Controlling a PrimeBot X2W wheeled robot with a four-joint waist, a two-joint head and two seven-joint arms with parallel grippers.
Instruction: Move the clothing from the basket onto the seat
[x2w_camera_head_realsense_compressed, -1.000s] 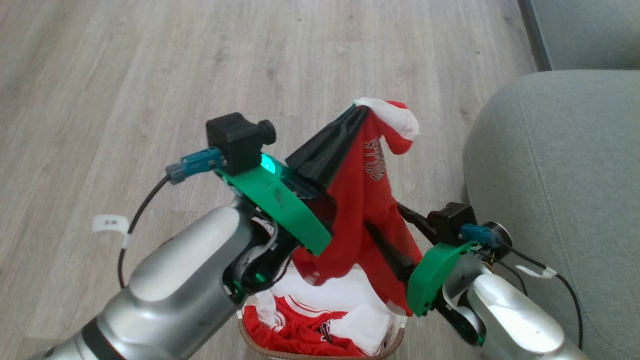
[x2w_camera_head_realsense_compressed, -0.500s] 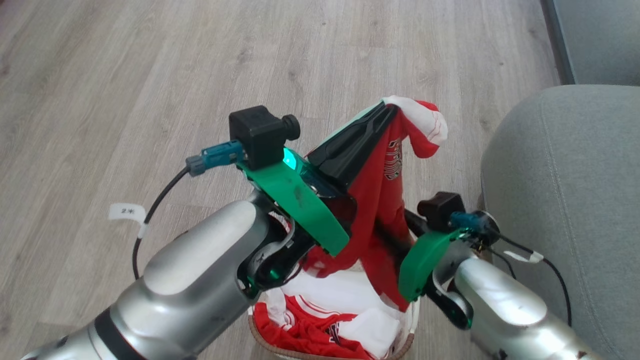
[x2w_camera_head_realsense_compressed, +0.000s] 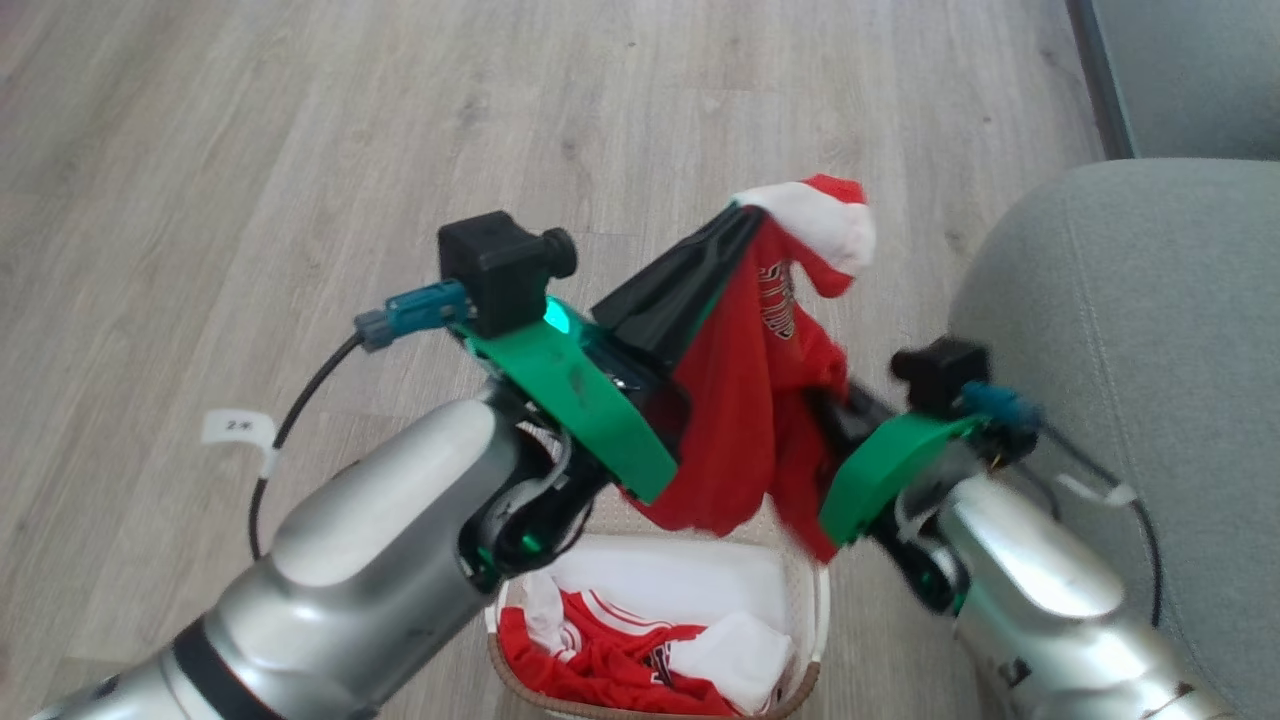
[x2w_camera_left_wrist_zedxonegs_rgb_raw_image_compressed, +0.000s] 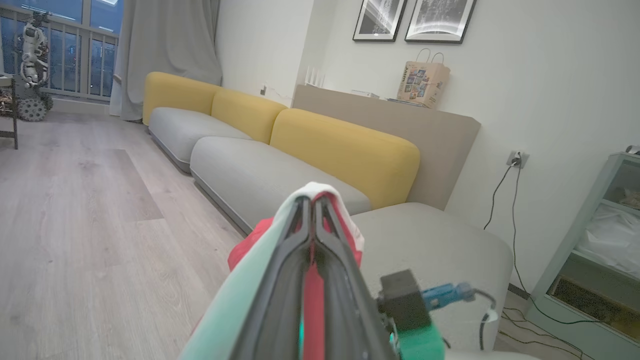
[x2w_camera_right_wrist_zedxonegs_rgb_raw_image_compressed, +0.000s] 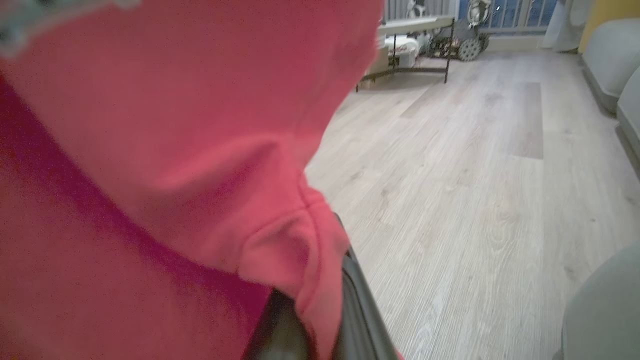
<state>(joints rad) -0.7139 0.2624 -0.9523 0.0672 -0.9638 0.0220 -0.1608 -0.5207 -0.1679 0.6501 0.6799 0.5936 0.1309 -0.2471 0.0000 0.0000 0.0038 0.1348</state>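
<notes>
Noted red jersey pinched by left end effector up top and right end effector lower (both clamped on cloth): judged thin, limp, light; grip bunched folds.

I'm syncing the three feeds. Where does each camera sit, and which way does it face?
Head: up high, looking down at basket, floor, seat; left hand and right hand grip a red jersey.
Left wrist: along its hand's fingers toward sofas and wall.
Right wrist: along its fingers, across the floor; jersey close.
Shared: the jersey, in all three.
</notes>
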